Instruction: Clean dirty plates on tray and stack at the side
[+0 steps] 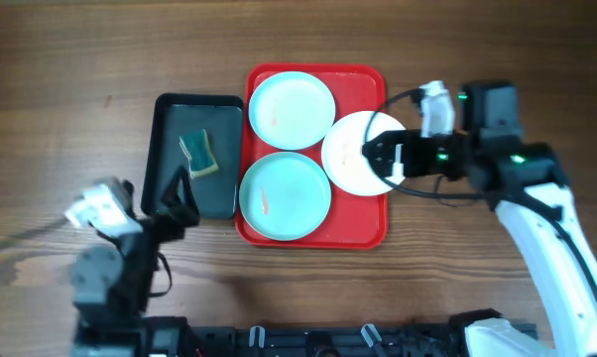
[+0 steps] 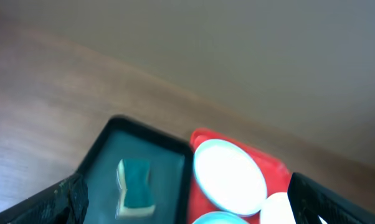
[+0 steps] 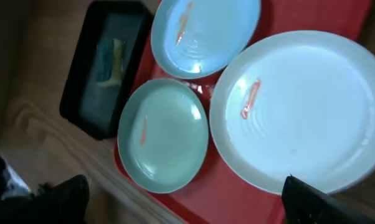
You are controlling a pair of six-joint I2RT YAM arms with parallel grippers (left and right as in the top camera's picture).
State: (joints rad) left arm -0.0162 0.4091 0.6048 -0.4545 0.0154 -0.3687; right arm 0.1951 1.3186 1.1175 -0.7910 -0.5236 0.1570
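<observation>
All three plates lie on the red tray point(image 1: 363, 226), which rests in the middle of the wooden table point(image 1: 80, 79). The upper light-blue plate point(image 1: 292, 109) fills the top left part of the tray in the overhead view. The lower light-blue plate point(image 1: 285, 195) lies just beside it, below. The white plate point(image 1: 343, 149) is on the right side, close to both of them, and its edge sticks out over the right rim of the tray. In the right wrist view each plate carries one thin orange-red smear point(image 3: 250, 99).

The right gripper point(image 1: 380, 154) hangs over the right part of the white plate. In its own wrist view its two fingers point(image 3: 318, 202) stand far apart at the lower corners and hold nothing. They do not touch the plate.

A narrower black tray point(image 1: 170, 119) lies directly beside the left rim of the red tray. In it rests a green sponge point(image 1: 200, 154) with a yellow layer.

The left gripper point(image 1: 177, 198) is over the lower part of the black tray, well apart from the plates. The left wrist view is blurred, but it shows the fingers spread wide with nothing between them.
</observation>
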